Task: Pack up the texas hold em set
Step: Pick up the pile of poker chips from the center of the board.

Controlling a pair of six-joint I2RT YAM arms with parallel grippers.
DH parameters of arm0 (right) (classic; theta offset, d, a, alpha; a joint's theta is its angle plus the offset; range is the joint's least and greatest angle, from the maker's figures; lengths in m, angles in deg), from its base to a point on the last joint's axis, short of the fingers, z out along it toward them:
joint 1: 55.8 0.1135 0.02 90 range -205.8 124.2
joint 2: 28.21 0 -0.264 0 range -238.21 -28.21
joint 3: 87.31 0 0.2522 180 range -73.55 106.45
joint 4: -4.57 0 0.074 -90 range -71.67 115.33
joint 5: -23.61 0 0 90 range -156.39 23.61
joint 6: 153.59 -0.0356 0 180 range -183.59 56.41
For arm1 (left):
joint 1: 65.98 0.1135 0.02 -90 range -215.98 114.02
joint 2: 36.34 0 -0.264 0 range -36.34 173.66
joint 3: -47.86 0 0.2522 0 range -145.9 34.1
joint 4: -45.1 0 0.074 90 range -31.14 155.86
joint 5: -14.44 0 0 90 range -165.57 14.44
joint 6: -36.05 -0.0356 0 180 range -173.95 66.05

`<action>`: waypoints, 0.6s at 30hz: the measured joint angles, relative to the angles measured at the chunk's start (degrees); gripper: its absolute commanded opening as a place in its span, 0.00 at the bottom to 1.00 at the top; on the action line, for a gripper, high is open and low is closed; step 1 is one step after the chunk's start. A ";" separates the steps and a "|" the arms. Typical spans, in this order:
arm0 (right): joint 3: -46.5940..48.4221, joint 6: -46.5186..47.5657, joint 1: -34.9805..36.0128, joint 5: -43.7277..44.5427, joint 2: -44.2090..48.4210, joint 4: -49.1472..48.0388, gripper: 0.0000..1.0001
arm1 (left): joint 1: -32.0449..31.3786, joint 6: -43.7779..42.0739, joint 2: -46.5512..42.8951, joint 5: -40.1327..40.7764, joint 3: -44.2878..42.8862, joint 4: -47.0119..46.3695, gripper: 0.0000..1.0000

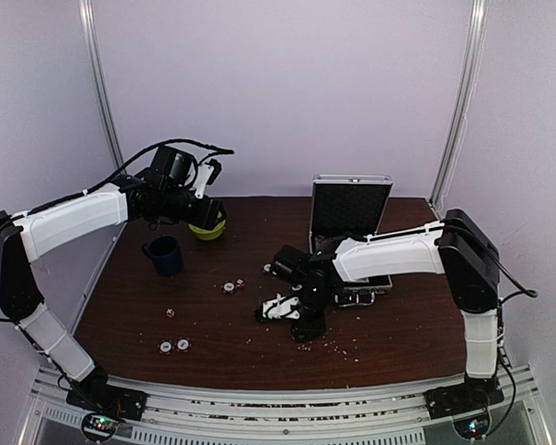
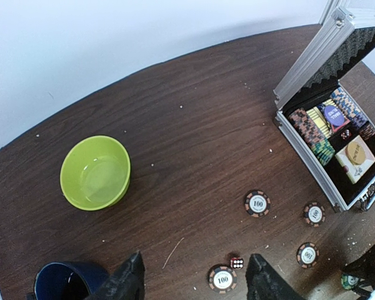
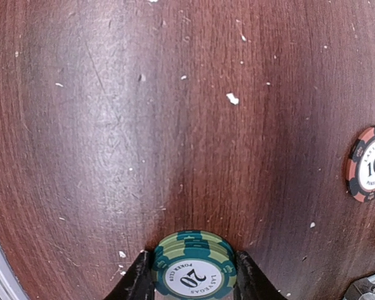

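Green chips [image 3: 192, 253], a small stack, lie on the table [image 3: 175, 125] at the bottom centre of the right wrist view, pinched by the right gripper [image 3: 194, 278]. In lifting, the lower chips may slip out, because the round edges give little hold. The open briefcase [image 2: 309, 164] stands at the right of the left wrist view. The left gripper [image 2: 195, 275] is spread and empty.
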 measured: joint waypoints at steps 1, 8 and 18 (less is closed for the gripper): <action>0.28 0.00 0.04 0.00 -0.15 0.22 0.14 | 0.00 0.00 0.00 0.00 0.00 -0.02 0.56; 1.18 -0.31 0.17 -0.09 -0.44 1.38 0.10 | 0.00 0.00 0.00 0.00 0.00 -0.02 0.56; 2.73 -0.63 -1.66 -0.63 0.00 5.01 0.10 | 0.00 0.00 0.52 0.00 0.00 0.00 0.56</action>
